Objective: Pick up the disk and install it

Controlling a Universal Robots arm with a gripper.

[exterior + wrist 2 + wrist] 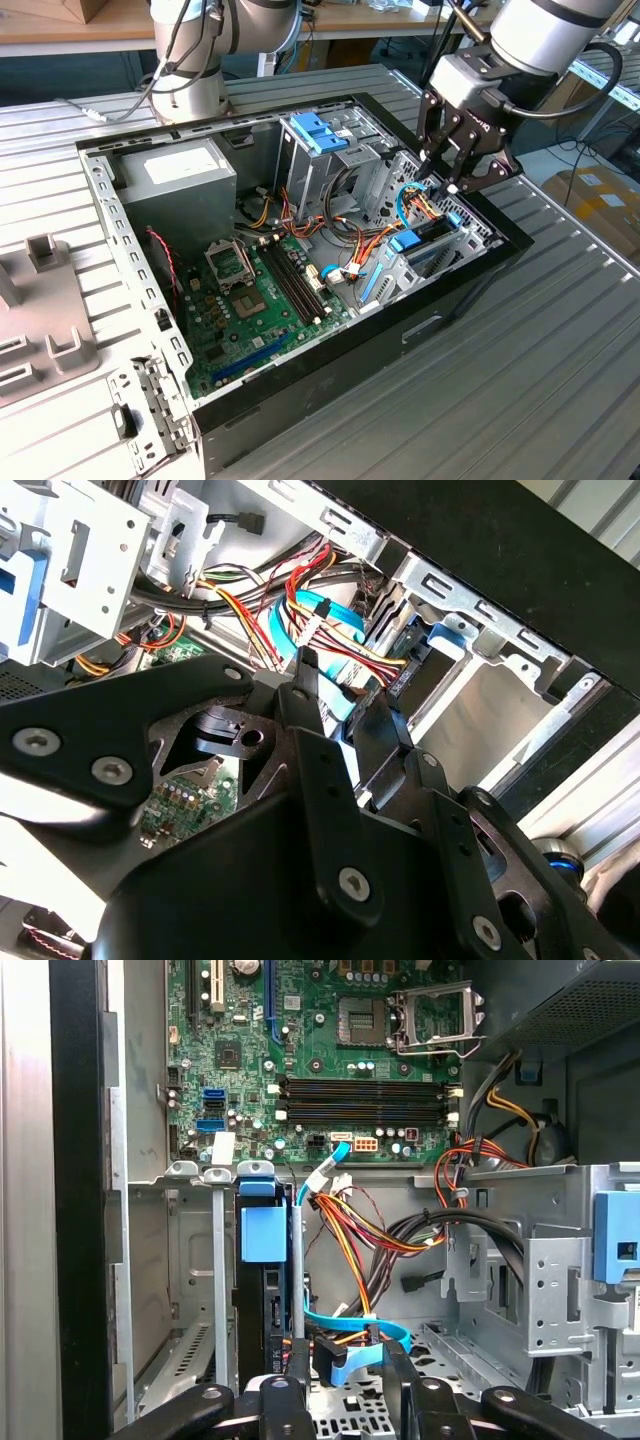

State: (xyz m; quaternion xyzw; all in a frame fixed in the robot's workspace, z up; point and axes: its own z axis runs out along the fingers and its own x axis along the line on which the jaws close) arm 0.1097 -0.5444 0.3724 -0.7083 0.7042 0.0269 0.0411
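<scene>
The disk (428, 256) stands on edge in a slot of the metal drive bay at the case's corner on the exterior view's right. It is a dark slab with a blue plastic rail and tab (262, 1232); the same blue tab (446, 634) shows in the second wrist view. My gripper (440, 183) hovers just above that bay, open, with a light-blue cable between its fingers. In the first wrist view the gripper (345, 1355) straddles a light-blue flat cable (350, 1332), and the disk lies just beside one fingertip (298, 1352). The two black fingers (303, 675) hang apart over the cables.
The open computer case (470, 275) lies on a ribbed metal table. Inside are a grey power supply (175, 175), a green motherboard (250, 300), a metal cage with a light-blue top (320, 135) and bundles of orange, red and black wires (400, 1235). A second arm's base (190, 70) stands behind.
</scene>
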